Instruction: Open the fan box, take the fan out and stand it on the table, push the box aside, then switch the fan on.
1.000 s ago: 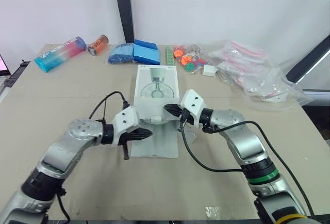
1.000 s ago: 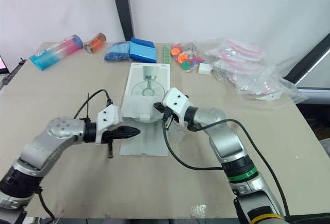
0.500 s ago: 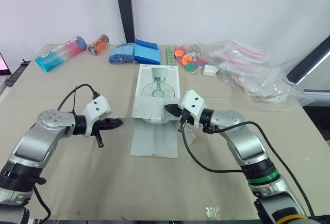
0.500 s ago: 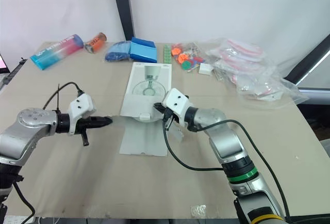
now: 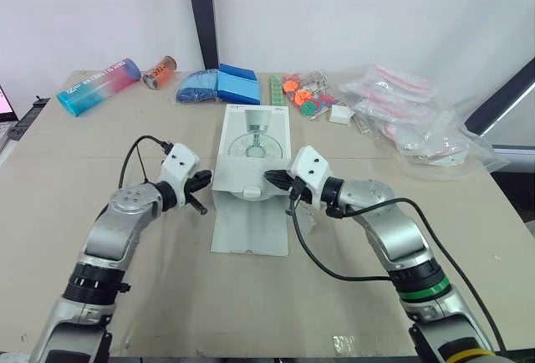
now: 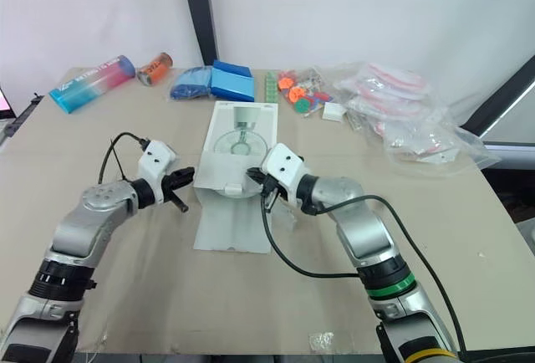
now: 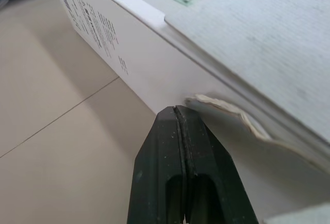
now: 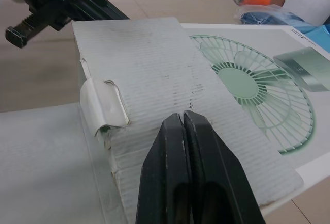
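Although the white cardboard fan box with a green fan drawn on its top (image 5: 253,141) lies flat in the middle of the tan surface (image 5: 125,279), we judge its opening only partly done. One long grey flap (image 5: 249,229) lies folded out flat on the surface from the box's near end. In the right wrist view a second, unprinted corrugated panel (image 8: 154,74) lies back over the printed top, with a small bent tab (image 8: 103,105) at its corner. Whether the mouth of the box is clear we cannot tell, as it is hidden from us. The fan, we judge, is inside the box and not yet drawn out.

Our left claw (image 5: 205,181) has its two black fingers (image 7: 175,146) pressed together on nothing. Its tip is touching or just beside the box's left wall, near the front corner. Our right claw (image 5: 270,177) is likewise closed and empty, its tip resting on the corrugated panel at the near end of the top.

What remains, as we judge it, is nearly the whole job: finishing the opening, drawing the fan out, standing it on the surface, pushing the box aside and switching the fan on. There looks to be room on either side of the box for the push. A pink-and-blue tube (image 5: 99,87), blue packets (image 5: 219,84) and clear plastic bags (image 5: 418,116) sit along the far edge, well apart from it.
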Robot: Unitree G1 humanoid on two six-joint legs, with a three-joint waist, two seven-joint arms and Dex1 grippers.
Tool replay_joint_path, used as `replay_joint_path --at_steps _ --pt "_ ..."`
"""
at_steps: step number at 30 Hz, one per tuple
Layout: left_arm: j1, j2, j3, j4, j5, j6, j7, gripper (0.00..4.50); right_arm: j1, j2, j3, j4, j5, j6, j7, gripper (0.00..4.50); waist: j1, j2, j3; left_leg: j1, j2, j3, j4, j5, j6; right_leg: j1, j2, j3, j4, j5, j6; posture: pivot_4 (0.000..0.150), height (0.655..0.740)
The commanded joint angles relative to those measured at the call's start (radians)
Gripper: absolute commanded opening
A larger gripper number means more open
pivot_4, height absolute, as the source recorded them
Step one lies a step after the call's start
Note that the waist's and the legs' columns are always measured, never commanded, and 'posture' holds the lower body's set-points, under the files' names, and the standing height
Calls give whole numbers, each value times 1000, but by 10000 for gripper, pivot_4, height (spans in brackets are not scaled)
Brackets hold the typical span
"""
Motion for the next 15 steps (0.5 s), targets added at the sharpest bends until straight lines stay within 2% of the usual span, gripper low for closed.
replay_joint_path --at_steps 1,15 --pt "-34 -20 17 4 4 -12 23 0 2 8 10 -30 3 29 -6 642 0 0 0 0 0 0 0 0 0 0 0 0 0 0 0 1500 7400" --pt "-135 -70 13 160 46 -118 35 0 -8 12 15 -27 -12 48 -19 642 0 0 0 0 0 0 0 0 0 0 0 -1 0 0 0 1500 7400"
